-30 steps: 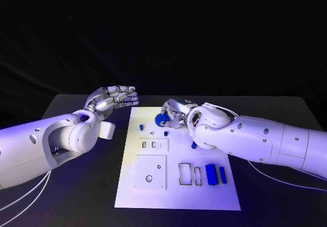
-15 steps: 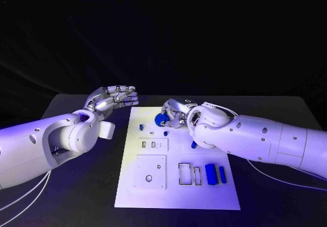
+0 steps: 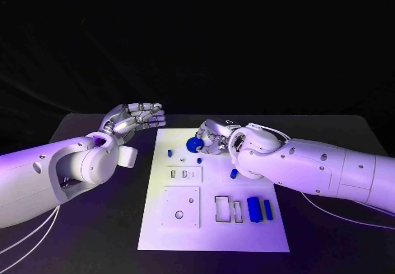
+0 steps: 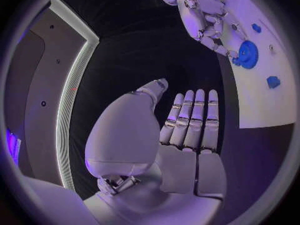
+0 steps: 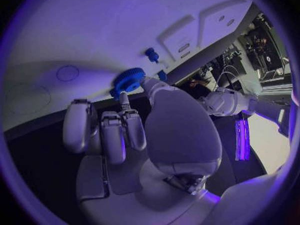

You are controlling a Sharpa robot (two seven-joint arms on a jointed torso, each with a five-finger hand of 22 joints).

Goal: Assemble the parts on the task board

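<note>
- Our right hand (image 3: 216, 138) pinches the blue gear (image 3: 195, 145) at the far end of the white board (image 3: 216, 228)
- Our left hand (image 3: 136, 120), fingers together and holding nothing, hovers left of the board
- We think the gear may slip, because the pinch looks thin
- Free room is on the near side

text: we read none | labels, brands: we find none | numbers, signs: we see none legible on board (image 3: 216, 231), parts or arms
</note>
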